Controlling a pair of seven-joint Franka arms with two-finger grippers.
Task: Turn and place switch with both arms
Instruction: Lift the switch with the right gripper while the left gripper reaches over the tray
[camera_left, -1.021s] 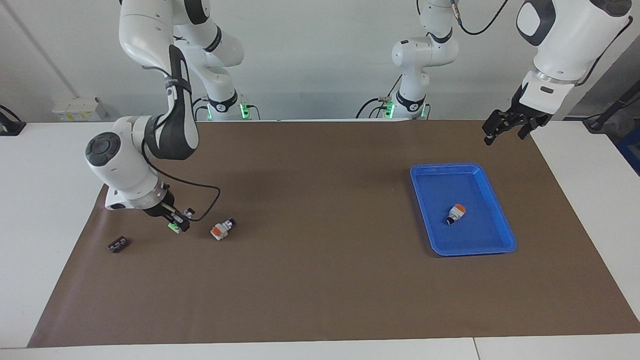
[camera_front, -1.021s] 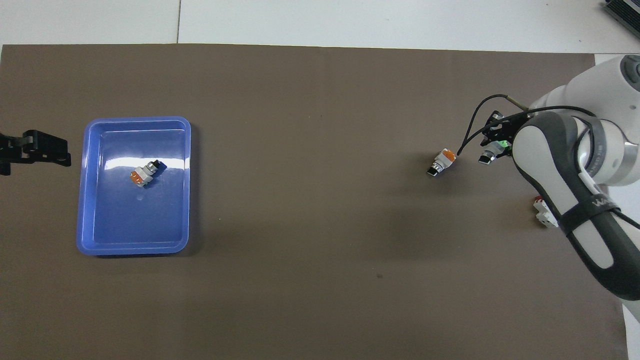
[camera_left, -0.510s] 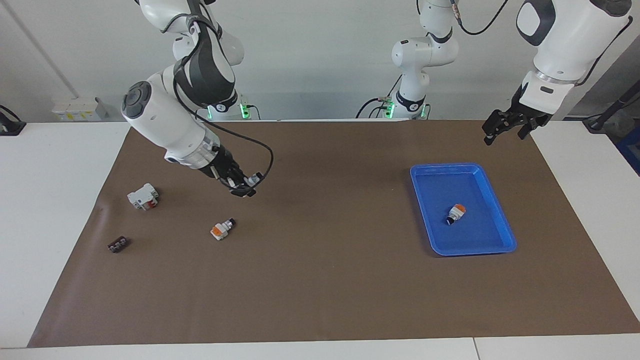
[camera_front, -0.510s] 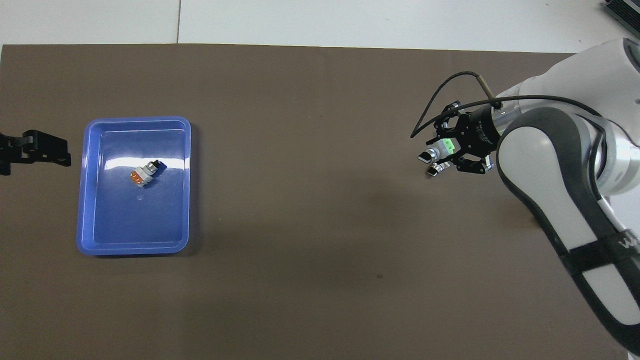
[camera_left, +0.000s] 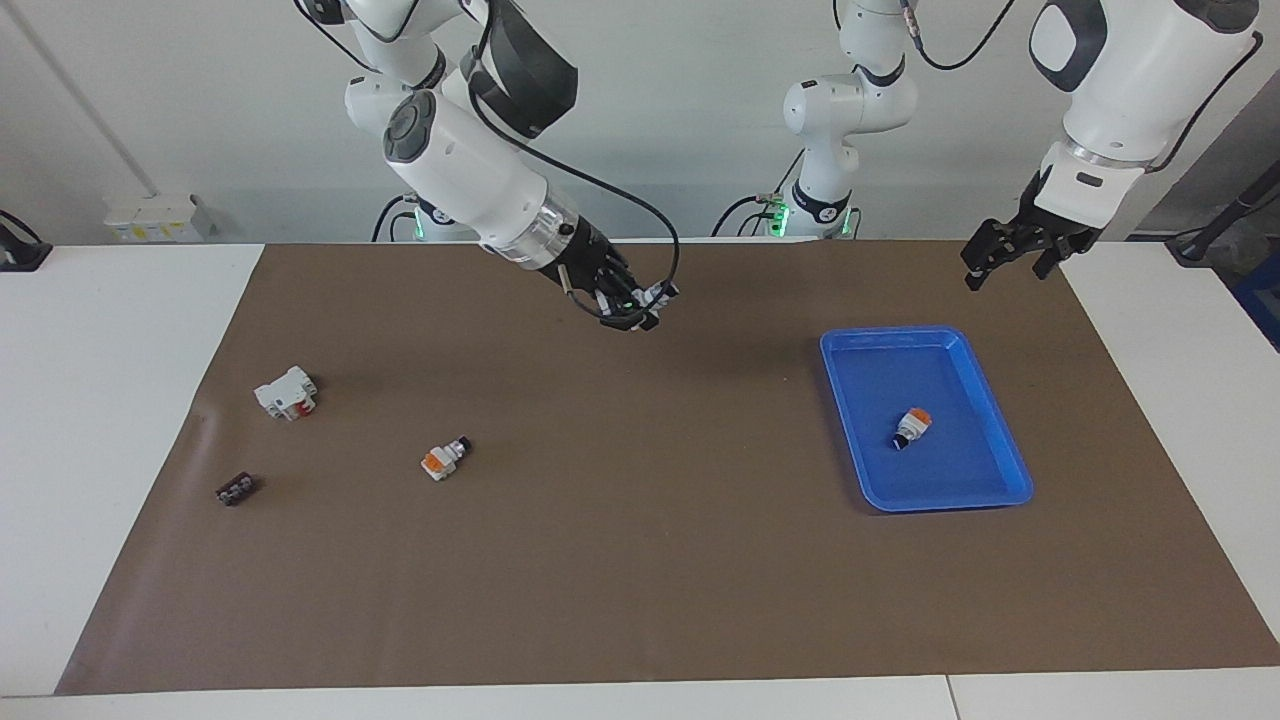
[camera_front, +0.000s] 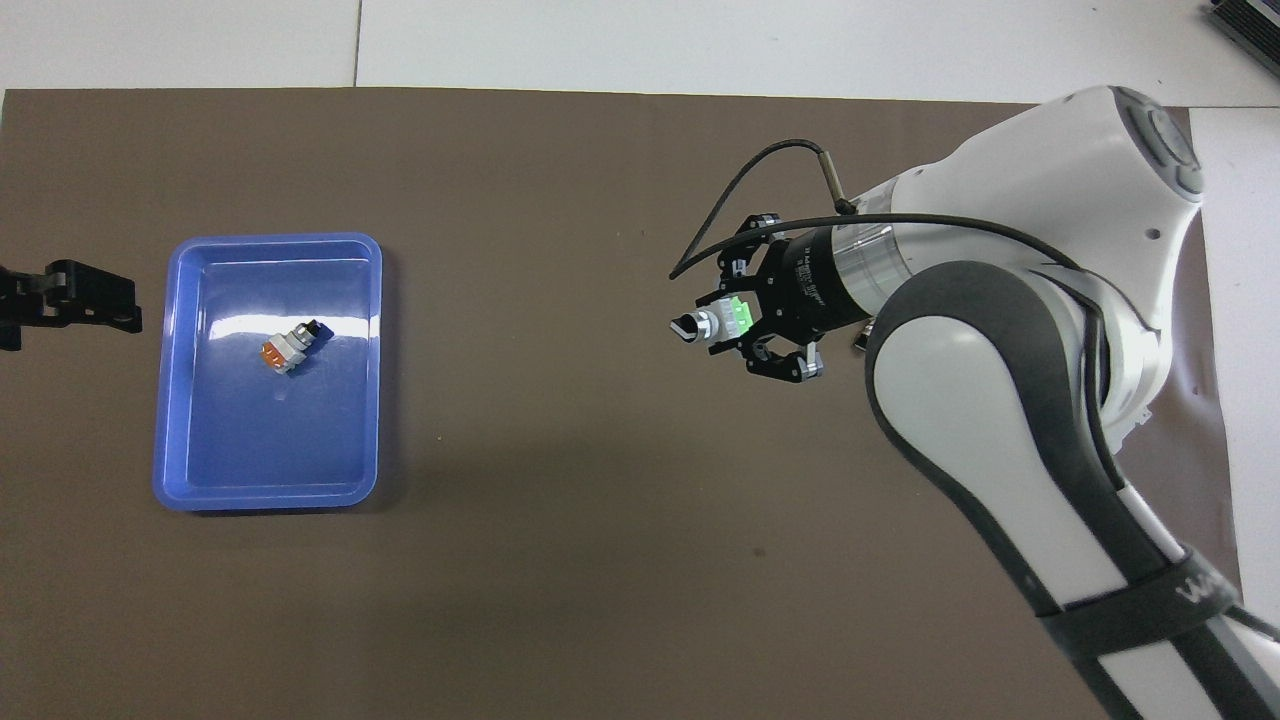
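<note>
**Green-ended switch held aloft over brown mat**

Brown, matte paper-like mat (camera_left: 640, 560) covers most of a white tabletop (camera_left: 100, 400), with a pale wall at the robots' end and green lights glowing at both arm bases.

The right gripper (camera_front: 745, 325), a black linkage hand on a glossy white jointed arm, hangs over the middle of the mat. Its fingers pinch the small white switch with a bright green end block, silver collar and black knob tip (camera_front: 712, 322); the knob points toward the left arm's end of the table.

The left gripper (camera_left: 1005, 258) waits in the air over the mat's side edge, beside the smooth blue rectangular plastic tray (camera_left: 1010, 470), its jaws spread and holding nothing. Inside the tray lies a white switch with an orange end (camera_left: 910, 427).

Toward the right arm's end of the mat rest another white switch with an orange end (camera_left: 443, 458), a larger blocky white part with red (camera_left: 285, 392), and a small black cylinder (camera_left: 235, 489) near the mat's edge.
</note>
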